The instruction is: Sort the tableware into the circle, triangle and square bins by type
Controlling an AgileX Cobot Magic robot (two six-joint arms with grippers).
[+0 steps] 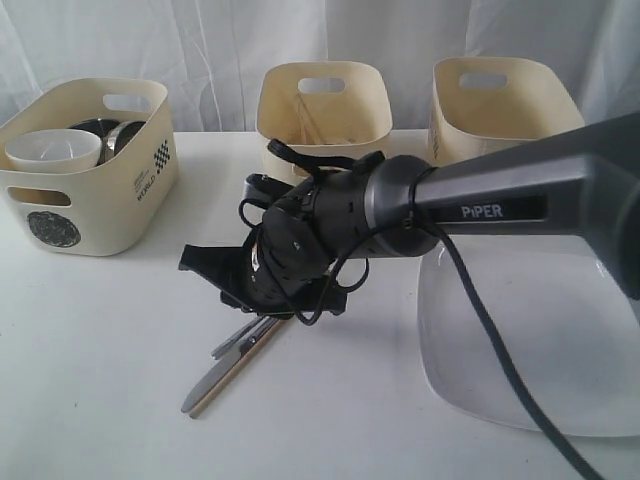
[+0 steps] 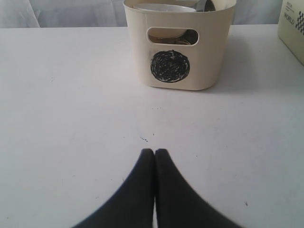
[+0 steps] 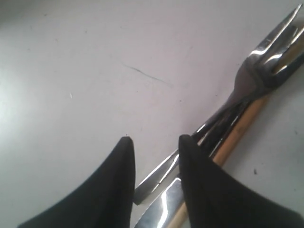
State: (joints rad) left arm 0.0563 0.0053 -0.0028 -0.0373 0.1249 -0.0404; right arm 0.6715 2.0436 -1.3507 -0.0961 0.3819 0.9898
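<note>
My right gripper (image 1: 228,285) reaches across the table's middle and hangs low over a pile of cutlery (image 1: 235,358). In the right wrist view that gripper (image 3: 154,140) is open, and a steel handle (image 3: 159,178) lies on the table between its fingertips. A fork (image 3: 259,76), a knife blade (image 3: 164,209) and a wooden chopstick (image 3: 237,133) lie alongside it. The circle bin (image 1: 60,228) at the left holds a white bowl (image 1: 55,148) and steel vessels (image 1: 112,135). The large white square plate (image 1: 560,340) lies at the right. My left gripper (image 2: 154,151) is shut and empty, facing the circle bin (image 2: 170,66).
Two more cream bins stand at the back, one in the middle (image 1: 322,105) and one at the right (image 1: 500,100); their marks do not show. The right arm's link (image 1: 500,205) and cable (image 1: 490,330) cross over the plate. A white curtain hangs behind the table.
</note>
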